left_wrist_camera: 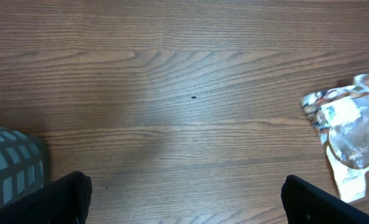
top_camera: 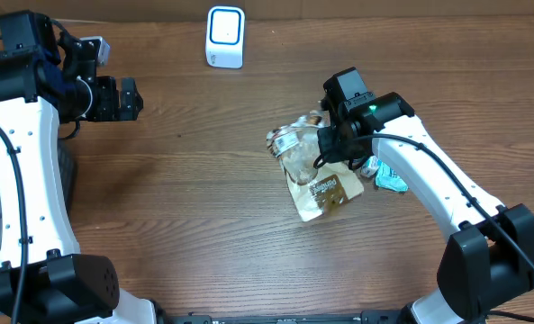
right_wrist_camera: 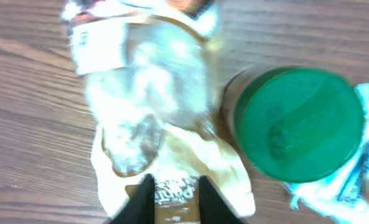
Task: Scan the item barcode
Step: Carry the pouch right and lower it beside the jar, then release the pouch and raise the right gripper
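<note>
Right gripper, jaws narrowly parted, poised over one end of the snack bag, in line with its length; wide-open left gripper well apart.

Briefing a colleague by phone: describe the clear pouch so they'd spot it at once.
On the wooden table, look right of centre, under the right gripper. The pouch lies flat there: crinkled clear top, tan printed bottom, unlike the green-lidded jar and teal packet beside it.

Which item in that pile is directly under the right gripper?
The clear bag with the tan label: the right gripper hovers over it. The green-lidded jar and teal packet sit beside it.
</note>
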### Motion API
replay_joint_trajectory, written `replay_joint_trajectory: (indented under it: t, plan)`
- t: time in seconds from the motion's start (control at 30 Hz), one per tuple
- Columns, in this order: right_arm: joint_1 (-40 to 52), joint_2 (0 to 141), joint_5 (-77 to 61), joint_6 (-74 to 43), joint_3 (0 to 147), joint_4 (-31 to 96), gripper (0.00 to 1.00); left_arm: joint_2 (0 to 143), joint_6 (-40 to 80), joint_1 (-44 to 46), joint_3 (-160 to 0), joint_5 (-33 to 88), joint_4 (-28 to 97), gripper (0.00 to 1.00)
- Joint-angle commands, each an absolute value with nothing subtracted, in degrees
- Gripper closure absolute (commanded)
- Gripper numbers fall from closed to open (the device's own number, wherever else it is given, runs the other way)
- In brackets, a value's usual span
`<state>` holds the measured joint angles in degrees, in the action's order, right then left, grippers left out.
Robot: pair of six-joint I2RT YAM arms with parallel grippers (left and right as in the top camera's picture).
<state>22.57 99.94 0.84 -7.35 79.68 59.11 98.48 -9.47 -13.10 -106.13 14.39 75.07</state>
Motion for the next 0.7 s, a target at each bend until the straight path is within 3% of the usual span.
replay_joint_trajectory:
  t: [0.0,0.13,0.3,0.33,0.37,0.5,0.67]
  plan:
    - [22.3,99.2,3.4,-7.7,79.2,58.6,0.48,97.8,-10.7,-12.7,-107.0,14.8,75.0,0.0]
    - [22.3,98.2,3.4,-7.7,85.4,62.8,0.32,97.8,-10.7,-12.7,-107.0,14.8,75.0,0.0]
    - [22.4,95.1,3.4,-9.6,98.1,71.9,0.24,97.8,-10.7,-12.7,-107.0,14.8,75.0,0.0]
    - [22.4,93.6,3.3,-11.2,104.4,76.9,0.08,97.8,-10.7,-12.7,-107.0,14.8,75.0,0.0]
    - [22.4,93.0,3.1,-11.7,107.3,79.3,0.0,97.8,-10.7,-12.7,-107.0,14.8,75.0,0.0]
    - [22.4,90.0,0.8,-12.2,121.0,91.5,0.0,97.8,-10.7,-12.7,-107.0,14.8,75.0,0.0]
    - [22.4,86.4,-2.7,-12.2,125.6,94.7,0.0,97.8,-10.7,-12.7,-107.0,14.8,75.0,0.01]
